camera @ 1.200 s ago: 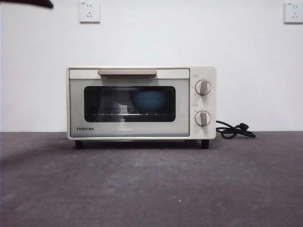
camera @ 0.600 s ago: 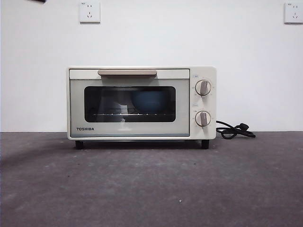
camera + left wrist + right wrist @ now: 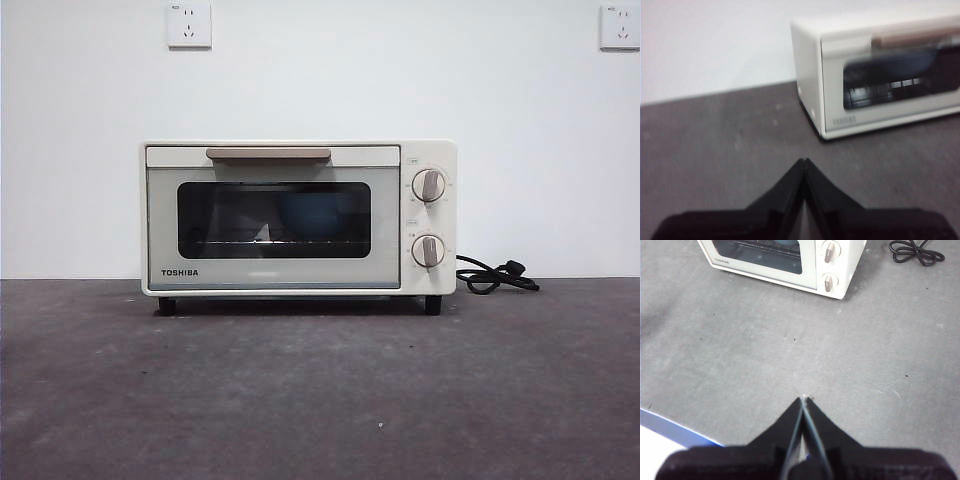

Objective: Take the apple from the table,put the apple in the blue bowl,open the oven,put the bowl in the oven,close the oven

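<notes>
**Oven shut, bowl inside**

One cream oven (image 3: pixel 298 218) is sitting door-closed toward the surface's (image 3: pixel 320 390) far edge, one blue bowl (image 3: pixel 312 213) showing dimly through its dark glass. Two knobs, one cord (image 3: pixel 495 275). Left hand (image 3: pixel 804 162) and right hand (image 3: pixel 803 400) are both hanging pressed together, empty.

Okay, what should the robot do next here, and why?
Probably nothing beyond parking both arms: the oven door is closed, the blue bowl shows behind its window, and the left tool and right tool are shut, clear of the oven.
</notes>
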Robot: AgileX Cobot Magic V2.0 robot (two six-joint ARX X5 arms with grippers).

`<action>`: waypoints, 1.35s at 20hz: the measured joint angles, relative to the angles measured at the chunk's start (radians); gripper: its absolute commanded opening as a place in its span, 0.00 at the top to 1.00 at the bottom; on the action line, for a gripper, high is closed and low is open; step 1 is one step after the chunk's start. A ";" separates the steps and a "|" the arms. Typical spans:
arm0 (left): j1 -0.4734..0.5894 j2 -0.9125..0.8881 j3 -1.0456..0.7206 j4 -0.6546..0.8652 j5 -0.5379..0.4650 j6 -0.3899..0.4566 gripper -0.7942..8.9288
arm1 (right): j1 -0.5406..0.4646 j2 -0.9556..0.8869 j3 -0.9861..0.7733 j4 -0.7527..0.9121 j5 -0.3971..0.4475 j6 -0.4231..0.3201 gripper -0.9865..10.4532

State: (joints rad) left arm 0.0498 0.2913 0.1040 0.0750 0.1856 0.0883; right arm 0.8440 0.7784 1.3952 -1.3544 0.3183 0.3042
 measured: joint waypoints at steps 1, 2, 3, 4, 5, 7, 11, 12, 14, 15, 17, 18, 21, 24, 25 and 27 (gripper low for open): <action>0.002 -0.051 -0.047 0.000 -0.001 -0.011 0.92 | 0.000 0.001 0.000 0.000 0.000 0.000 0.91; 0.003 -0.090 -0.077 0.000 -0.001 -0.017 0.92 | 0.000 0.001 0.000 0.000 0.000 0.000 0.91; 0.003 -0.124 -0.086 -0.031 -0.016 -0.019 0.92 | 0.000 0.002 0.000 0.000 0.000 0.000 0.91; 0.003 -0.151 -0.086 -0.070 -0.052 -0.019 0.92 | 0.000 0.002 0.000 0.000 0.000 0.000 0.91; 0.003 -0.175 -0.086 -0.114 -0.100 -0.019 0.92 | 0.000 0.002 0.000 0.000 0.000 0.000 0.91; 0.003 -0.209 -0.086 -0.177 -0.177 -0.022 0.92 | 0.000 0.003 0.000 0.000 0.000 0.000 0.91; 0.003 -0.286 -0.086 -0.242 -0.169 -0.030 0.92 | 0.000 0.003 0.000 0.000 0.000 0.000 0.91; 0.003 -0.285 -0.086 -0.256 -0.163 -0.030 0.92 | 0.000 0.003 0.000 0.000 0.000 0.000 0.91; 0.002 -0.285 -0.086 -0.257 -0.157 -0.031 0.92 | 0.000 0.003 0.000 0.000 0.000 0.000 0.91; 0.000 -0.285 -0.086 -0.257 -0.157 -0.030 0.92 | 0.000 0.003 0.000 0.000 0.000 0.000 0.91; -0.007 -0.285 -0.086 -0.257 -0.157 -0.033 0.92 | 0.000 0.004 0.000 0.000 0.000 0.000 0.91; -0.011 -0.285 -0.086 -0.253 -0.157 -0.038 0.92 | 0.000 0.004 0.000 0.000 0.000 0.000 0.91; -0.012 -0.280 -0.086 -0.247 -0.155 -0.042 0.92 | 0.000 0.004 0.000 0.000 0.000 0.000 0.91; -0.012 -0.266 -0.086 -0.247 -0.155 -0.046 0.92 | 0.000 0.004 0.000 0.000 0.000 0.000 0.91; -0.012 -0.264 -0.086 -0.246 -0.155 -0.047 0.92 | 0.000 0.004 0.000 0.000 0.000 0.000 0.91; -0.012 -0.256 -0.086 -0.246 -0.154 -0.047 0.92 | 0.000 0.004 0.000 0.000 0.000 0.000 0.91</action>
State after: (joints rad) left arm 0.0380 0.0349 0.0177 -0.1715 0.0319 0.0410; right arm 0.8440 0.7822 1.3949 -1.3548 0.3183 0.3042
